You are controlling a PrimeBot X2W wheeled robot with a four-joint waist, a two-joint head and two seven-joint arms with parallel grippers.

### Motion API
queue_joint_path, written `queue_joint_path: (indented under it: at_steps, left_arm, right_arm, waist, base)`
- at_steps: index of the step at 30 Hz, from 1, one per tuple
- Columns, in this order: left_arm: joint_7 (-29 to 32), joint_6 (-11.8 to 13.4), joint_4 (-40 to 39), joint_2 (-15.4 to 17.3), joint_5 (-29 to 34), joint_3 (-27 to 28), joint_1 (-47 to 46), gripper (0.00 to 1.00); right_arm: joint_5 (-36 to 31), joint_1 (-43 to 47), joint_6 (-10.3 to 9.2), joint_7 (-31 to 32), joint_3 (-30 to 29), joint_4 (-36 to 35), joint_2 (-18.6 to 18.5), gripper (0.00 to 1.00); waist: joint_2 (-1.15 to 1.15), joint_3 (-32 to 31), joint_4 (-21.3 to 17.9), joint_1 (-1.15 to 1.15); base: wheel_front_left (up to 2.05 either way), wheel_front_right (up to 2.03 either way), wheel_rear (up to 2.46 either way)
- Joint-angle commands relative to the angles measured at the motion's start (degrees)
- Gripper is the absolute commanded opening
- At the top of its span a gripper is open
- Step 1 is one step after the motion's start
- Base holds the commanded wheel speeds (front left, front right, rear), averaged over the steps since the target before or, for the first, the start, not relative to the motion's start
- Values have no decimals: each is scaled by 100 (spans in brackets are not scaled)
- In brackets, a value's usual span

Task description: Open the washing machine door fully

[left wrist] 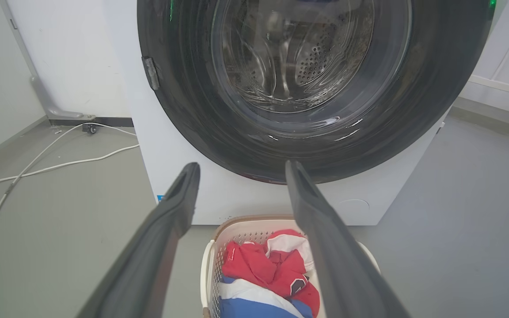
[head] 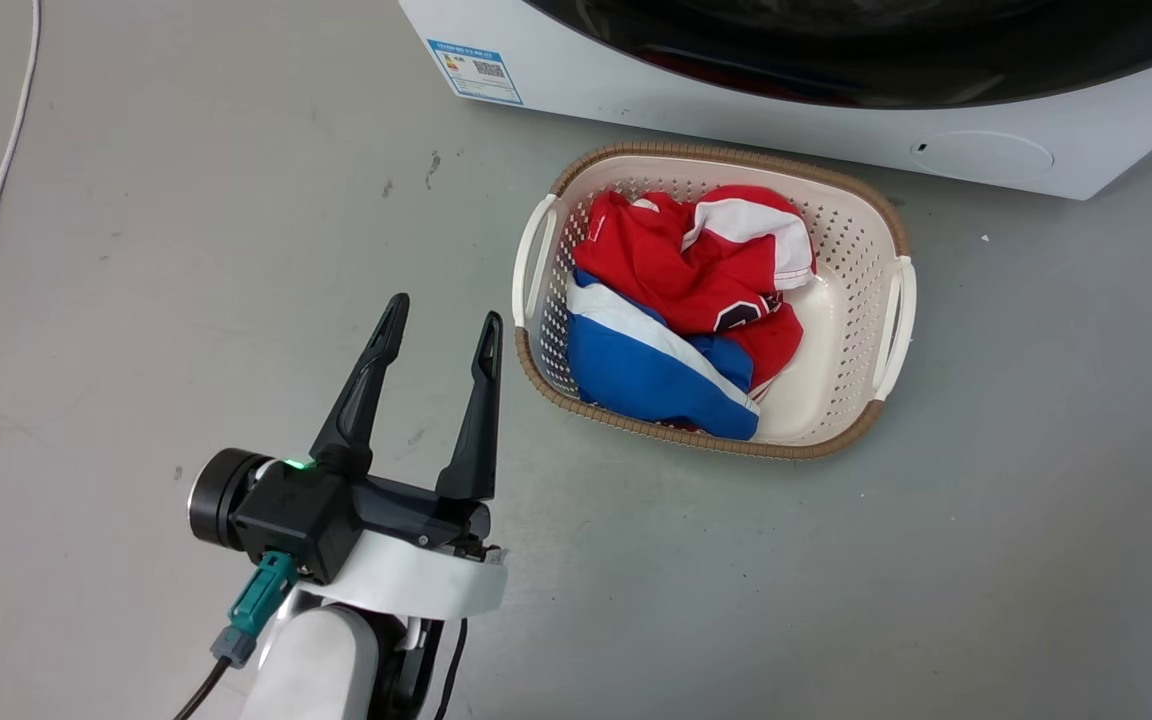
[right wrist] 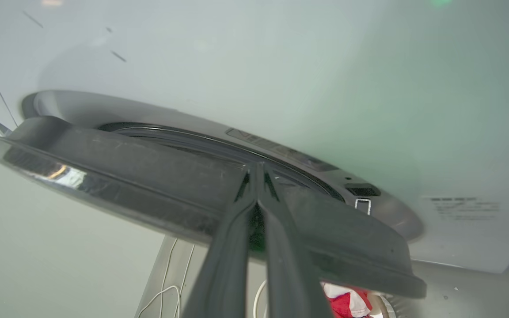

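Two long dark fingers of the left gripper (head: 446,312) stand spread wide with nothing between them, hovering over bare, matte grey floor (head: 1036,500). Ahead of it in the left wrist view rises the washing machine (left wrist: 179,176), a smooth white box. Set in its front is the washing machine door (left wrist: 184,97), a broad glossy black ring around a bulging clear glass bowl (left wrist: 281,104), through which the perforated steel drum (left wrist: 312,66) glints. Seen edge-on in the right wrist view, the door's thick dark rim stands a little off the white front panel, leaving a narrow gap. The right gripper (right wrist: 256,167) has its fingers pressed together, tips meeting against that rim. Just before the machine sits an oval cream plastic basket (head: 736,155), hole-pierced with a brown woven edge, holding crumpled red, white and blue clothes (head: 676,270).
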Motion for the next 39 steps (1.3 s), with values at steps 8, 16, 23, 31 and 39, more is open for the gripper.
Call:
queue_joint_path:
  at_steps: [8,16,23,31,39]
  left_arm:
    - [-17,39,29,-7,-9,-23,-52,100]
    - [-16,44,63,-7,50,69,44,100]
    - [-17,16,132,-6,80,105,196,100]
    - [-17,-13,175,-7,126,199,436,100]
    - [-17,-20,234,-6,139,156,707,100]
  right_arm:
    - [-136,173,-1,447,-89,62,245,0]
    - [7,708,-1,961,-143,-274,396,0]
    - [182,1243,-1,1129,-87,-493,552,0]
    - [488,1944,-1,1351,161,-718,758,0]
    - [905,2673,-1,1514,533,-1054,968,0]
  waist:
    - [0,-7,15,0]
    - [0,-268,-37,0]
    - [0,-622,-77,0]
    - [0,-1053,-97,0]
    - [0,-1451,-48,0]
  base:
    - [0,0,0]
    - [0,0,0]
    - [0,0,0]
    - [0,0,0]
    - [0,0,0]
